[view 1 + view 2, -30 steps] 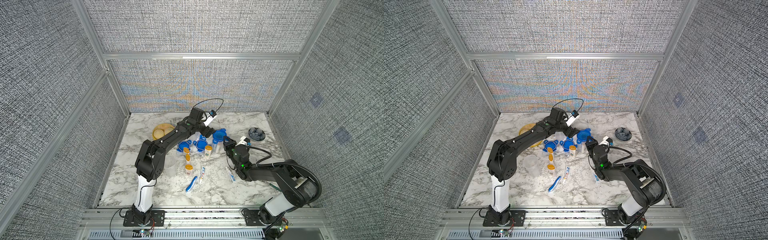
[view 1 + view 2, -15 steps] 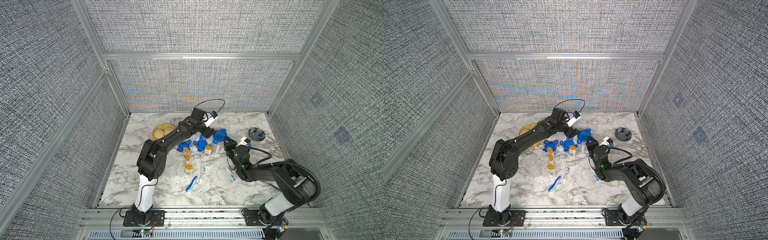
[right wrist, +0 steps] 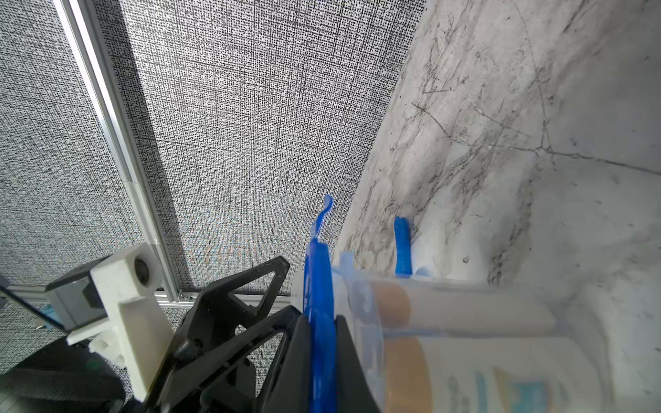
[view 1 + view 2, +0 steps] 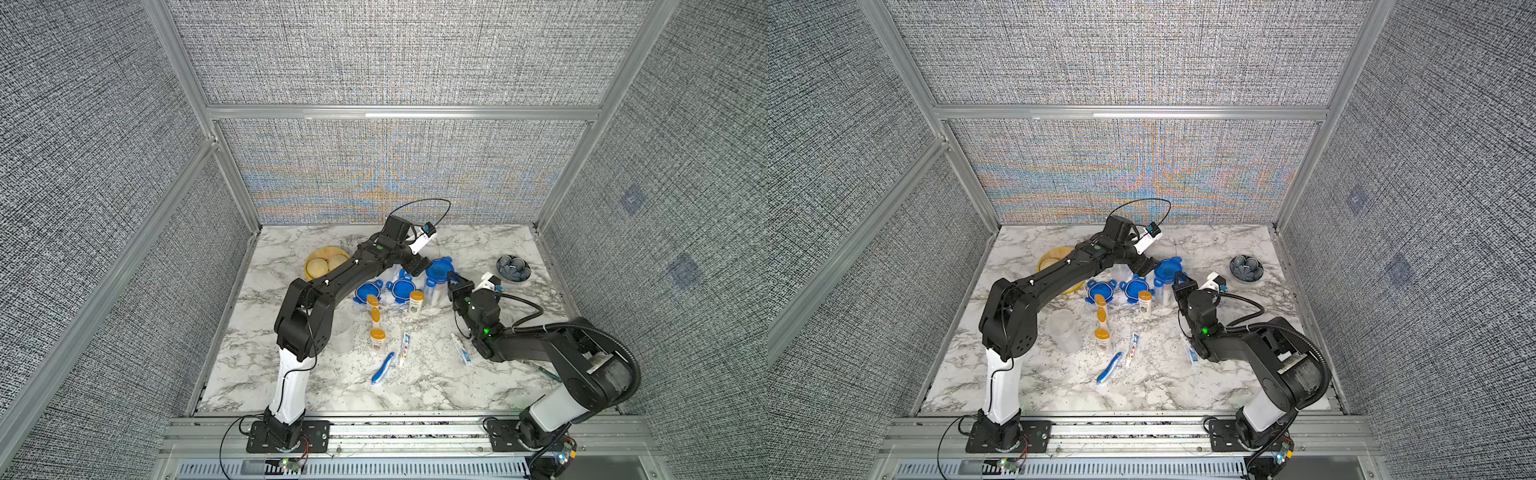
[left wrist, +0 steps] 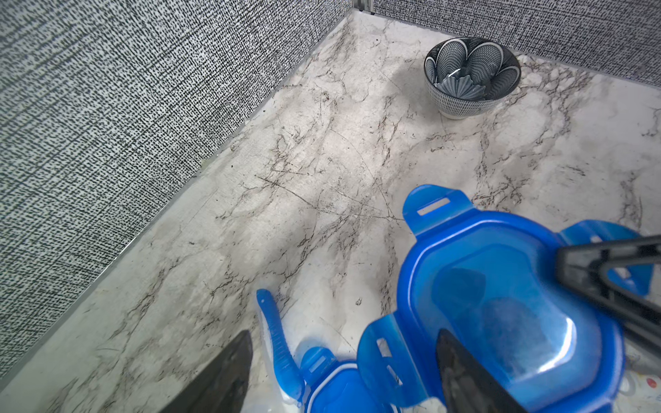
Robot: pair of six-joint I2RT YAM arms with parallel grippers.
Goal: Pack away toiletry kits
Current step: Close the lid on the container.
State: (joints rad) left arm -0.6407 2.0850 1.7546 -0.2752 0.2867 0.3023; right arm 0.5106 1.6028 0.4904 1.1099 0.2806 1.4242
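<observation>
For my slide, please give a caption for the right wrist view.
Right gripper shut on the blue lid of a clear jar holding an orange-capped bottle.

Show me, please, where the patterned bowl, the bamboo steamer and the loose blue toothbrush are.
patterned bowl (image 5: 461,103): left wrist view, on the outer wall.
bamboo steamer (image 4: 326,250): in a top view, on the far rim.
blue toothbrush (image 4: 383,368): in a top view, on the middle of the handle.
</observation>
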